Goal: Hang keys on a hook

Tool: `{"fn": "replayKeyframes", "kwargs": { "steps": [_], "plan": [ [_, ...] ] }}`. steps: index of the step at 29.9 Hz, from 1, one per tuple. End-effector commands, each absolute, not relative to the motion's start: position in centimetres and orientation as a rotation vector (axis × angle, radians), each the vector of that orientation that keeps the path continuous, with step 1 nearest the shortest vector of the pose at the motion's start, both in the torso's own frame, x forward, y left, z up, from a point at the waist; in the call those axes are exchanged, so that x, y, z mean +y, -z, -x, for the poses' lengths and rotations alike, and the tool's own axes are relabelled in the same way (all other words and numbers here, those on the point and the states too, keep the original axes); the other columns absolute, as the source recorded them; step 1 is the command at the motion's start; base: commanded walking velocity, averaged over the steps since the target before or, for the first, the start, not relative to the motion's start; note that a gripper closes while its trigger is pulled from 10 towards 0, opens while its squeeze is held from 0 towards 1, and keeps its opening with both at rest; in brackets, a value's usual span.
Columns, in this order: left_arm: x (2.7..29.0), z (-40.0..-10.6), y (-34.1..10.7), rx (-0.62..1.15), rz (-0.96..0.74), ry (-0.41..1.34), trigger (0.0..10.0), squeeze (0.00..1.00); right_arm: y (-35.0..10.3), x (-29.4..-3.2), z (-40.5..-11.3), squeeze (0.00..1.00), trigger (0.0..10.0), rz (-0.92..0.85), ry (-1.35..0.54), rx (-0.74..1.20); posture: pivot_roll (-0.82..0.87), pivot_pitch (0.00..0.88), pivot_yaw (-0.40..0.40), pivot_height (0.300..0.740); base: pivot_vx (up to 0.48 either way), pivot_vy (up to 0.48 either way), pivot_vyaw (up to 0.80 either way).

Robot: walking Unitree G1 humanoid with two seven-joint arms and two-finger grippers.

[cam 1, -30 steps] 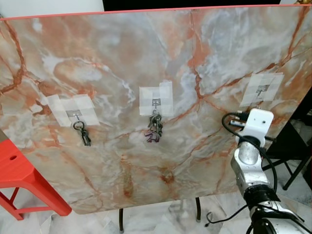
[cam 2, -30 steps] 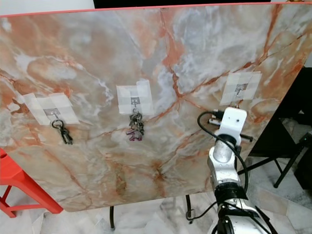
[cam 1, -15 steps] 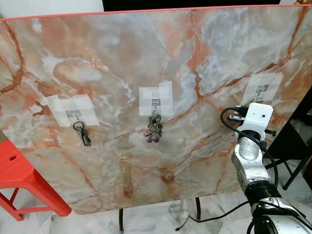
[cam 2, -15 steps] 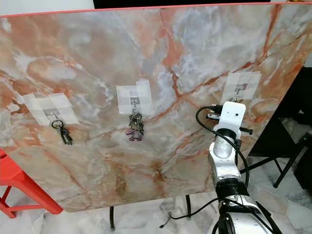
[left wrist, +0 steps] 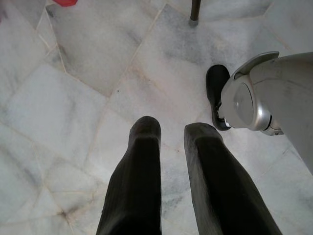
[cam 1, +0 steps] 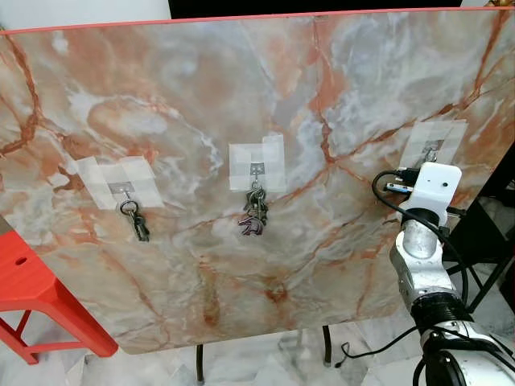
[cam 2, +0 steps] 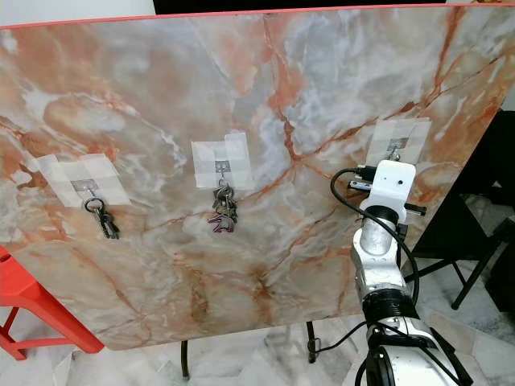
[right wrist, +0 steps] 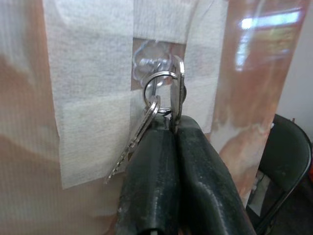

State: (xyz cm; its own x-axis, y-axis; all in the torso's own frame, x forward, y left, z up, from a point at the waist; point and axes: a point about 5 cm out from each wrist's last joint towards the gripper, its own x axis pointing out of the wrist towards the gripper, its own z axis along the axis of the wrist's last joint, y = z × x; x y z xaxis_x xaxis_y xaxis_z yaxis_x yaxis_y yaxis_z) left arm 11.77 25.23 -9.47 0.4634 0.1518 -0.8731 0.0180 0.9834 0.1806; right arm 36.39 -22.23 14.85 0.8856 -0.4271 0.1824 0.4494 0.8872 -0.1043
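Observation:
An upright marble board (cam 1: 241, 104) carries three taped hooks. Key bunches hang from the left hook (cam 1: 133, 219) and the middle hook (cam 1: 255, 215). My right arm (cam 1: 424, 241) is raised in front of the right hook (cam 1: 432, 149). In the right wrist view, my right gripper (right wrist: 173, 125) is shut on a flat key (right wrist: 178, 93). That key's ring (right wrist: 157, 90) lies against the clear hook (right wrist: 151, 61), and a second key (right wrist: 134, 142) dangles from the ring. Whether the ring sits over the hook is unclear. My left gripper (left wrist: 171, 134) hangs over the floor, open with nothing between its fingers.
A red stool (cam 1: 32, 297) stands at the lower left beside the board. A black folding chair (cam 1: 483, 233) is at the right edge, close to my right arm. The board's thin legs (cam 1: 199, 362) rest on the marble floor. My own black foot (left wrist: 217, 93) is below the left gripper.
My right arm has moved right and slightly up, bringing its wrist closer to the right hook. The two hanging key bunches have stayed in place.

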Motion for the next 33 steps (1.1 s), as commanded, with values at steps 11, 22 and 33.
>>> {"fn": "replayKeyframes", "kwargs": {
  "steps": [11, 22, 33],
  "plan": [
    [25.3, -11.7, 9.5, 1.092, -0.168, -0.081, 10.0, 0.00, -14.7, -22.2, -37.2, 0.00, 10.0, 0.154, 0.398, -0.063, 0.06, 0.000, -0.011, 0.730, 0.000, 0.000, 0.00],
    [25.3, -11.7, 9.5, 1.095, -0.172, -0.074, 10.0, 0.00, -13.2, -21.3, -37.2, 0.00, 10.0, 0.168, 0.328, 0.018, 0.06, 0.000, -0.008, 0.730, 0.000, 0.000, 0.00],
    [25.3, -11.7, 9.5, 1.096, -0.176, -0.072, 10.0, 0.00, -13.2, -20.6, -36.6, 0.00, 10.0, 0.135, 0.304, -0.052, 0.06, 0.000, -0.008, 0.730, 0.000, 0.000, 0.00]
  ]
}}
